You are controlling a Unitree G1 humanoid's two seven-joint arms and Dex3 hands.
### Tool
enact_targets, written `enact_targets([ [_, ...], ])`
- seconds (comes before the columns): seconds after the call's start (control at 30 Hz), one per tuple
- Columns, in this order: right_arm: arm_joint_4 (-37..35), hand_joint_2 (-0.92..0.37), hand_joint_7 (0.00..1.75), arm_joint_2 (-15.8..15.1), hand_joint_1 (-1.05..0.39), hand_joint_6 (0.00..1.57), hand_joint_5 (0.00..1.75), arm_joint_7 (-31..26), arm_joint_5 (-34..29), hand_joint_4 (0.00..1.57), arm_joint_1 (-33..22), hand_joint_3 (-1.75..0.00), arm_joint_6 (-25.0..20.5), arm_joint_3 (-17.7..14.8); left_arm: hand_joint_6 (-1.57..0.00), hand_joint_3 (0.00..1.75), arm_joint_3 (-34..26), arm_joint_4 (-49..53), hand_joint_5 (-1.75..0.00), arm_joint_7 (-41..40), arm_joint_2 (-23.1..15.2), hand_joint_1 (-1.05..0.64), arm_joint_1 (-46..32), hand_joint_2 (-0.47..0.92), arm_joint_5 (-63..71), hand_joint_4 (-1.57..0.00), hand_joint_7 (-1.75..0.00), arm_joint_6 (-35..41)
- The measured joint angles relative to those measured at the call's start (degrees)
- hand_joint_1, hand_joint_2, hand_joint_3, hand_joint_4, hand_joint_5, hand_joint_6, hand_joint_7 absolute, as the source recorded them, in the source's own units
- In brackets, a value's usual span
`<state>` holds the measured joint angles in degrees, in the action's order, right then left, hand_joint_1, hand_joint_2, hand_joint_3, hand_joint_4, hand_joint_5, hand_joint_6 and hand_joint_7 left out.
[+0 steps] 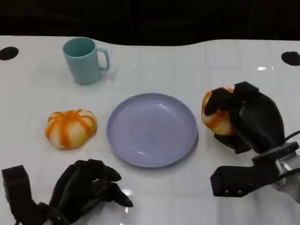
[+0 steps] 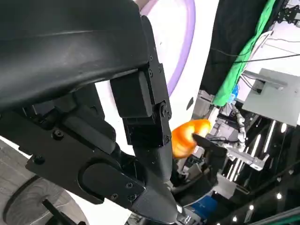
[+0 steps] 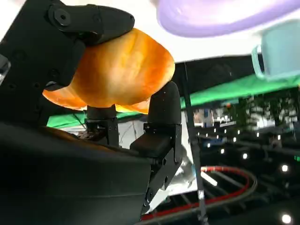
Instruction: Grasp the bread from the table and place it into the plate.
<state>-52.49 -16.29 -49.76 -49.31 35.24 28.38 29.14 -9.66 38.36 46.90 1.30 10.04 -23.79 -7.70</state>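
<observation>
- Right hand [image 1: 243,117] grips a bread roll [image 1: 216,117] at the plate's [image 1: 152,130] three o'clock.
- Left hand [image 1: 86,187] holds nothing, fingers loosely curled.
- No readable writing.

Bright, even overhead light on a white table [image 1: 197,65], with small glare spots far right. Wrist pictures are soft, their backgrounds blurred.

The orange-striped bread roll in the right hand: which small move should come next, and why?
Probably carry it sideways toward the round lilac plate and stop above its middle. The right hand already grips the orange-striped bread roll, fingers wrapped around it, but it is beside the plate's rim, not over it. The plate holds nothing yet.
</observation>
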Motion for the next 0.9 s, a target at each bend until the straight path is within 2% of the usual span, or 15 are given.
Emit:
enact_targets([
  [0.23, 1.01, -0.23, 1.75, 0.16, -0.12, 0.76, 1.75, -0.83, 0.00, 1.02, 0.50, -1.40, 1.19, -0.22, -1.57, 0.00, -0.02, -0.18, -0.33, -0.23, 0.00, -1.02, -0.12, 0.75, -0.03, -1.57, -0.10, 0.15],
  [0.37, 2.34, -0.24, 1.75, 0.62, -0.15, 0.76, 1.75, -0.11, 0.35, 1.02, 2.86, -1.43, 2.44, -0.37, -1.57, 0.00, -0.04, 0.07, -0.33, -0.22, 0.00, -1.01, -0.12, 0.75, -0.03, -1.57, -0.09, 0.05],
  [0.5, 4.83, -0.26, 1.57, 2.13, -0.14, 0.84, 1.75, 9.82, 4.27, 0.99, 5.68, -1.45, 4.40, -0.58, -1.57, 0.00, -0.09, 1.48, -0.33, -0.09, 0.01, -1.01, 0.04, 0.75, -0.06, -1.57, -0.08, -0.84],
  [0.63, 5.91, -0.30, 1.63, 4.63, -0.16, 0.83, 1.75, 21.97, 8.04, 0.99, 7.19, -1.42, 7.07, -0.36, -1.57, 0.01, -0.21, 2.11, -0.31, 0.45, -0.09, -1.00, 0.27, 0.76, -0.07, -1.57, -0.06, -1.53],
  [0.7, 5.74, -0.28, 1.63, 6.02, -0.16, 0.81, 1.75, 25.15, 8.68, 0.98, 7.60, -1.39, 7.72, -0.19, -1.57, 0.00, -0.30, 2.63, -0.30, 0.63, -0.25, -1.00, 0.33, 0.76, -0.12, -1.57, -0.06, -2.36],
  [0.8, 4.90, -0.33, 1.71, 7.93, -0.19, 0.76, 1.75, 28.94, 9.14, 0.95, 8.15, -1.32, 7.79, 0.04, -1.57, 0.00, -0.32, 3.06, -0.30, 1.24, -0.58, -1.00, 0.44, 0.77, -0.14, -1.57, -0.05, -2.66],
  [0.9, 3.66, -0.39, 1.61, 9.45, -0.18, 0.78, 1.75, 31.56, 9.23, 0.95, 8.58, -1.15, 7.93, 0.50, -1.57, 0.00, -0.28, 3.14, -0.29, 1.40, -0.65, -1.01, 0.45, 0.77, -0.13, -1.57, -0.06, -2.72],
])
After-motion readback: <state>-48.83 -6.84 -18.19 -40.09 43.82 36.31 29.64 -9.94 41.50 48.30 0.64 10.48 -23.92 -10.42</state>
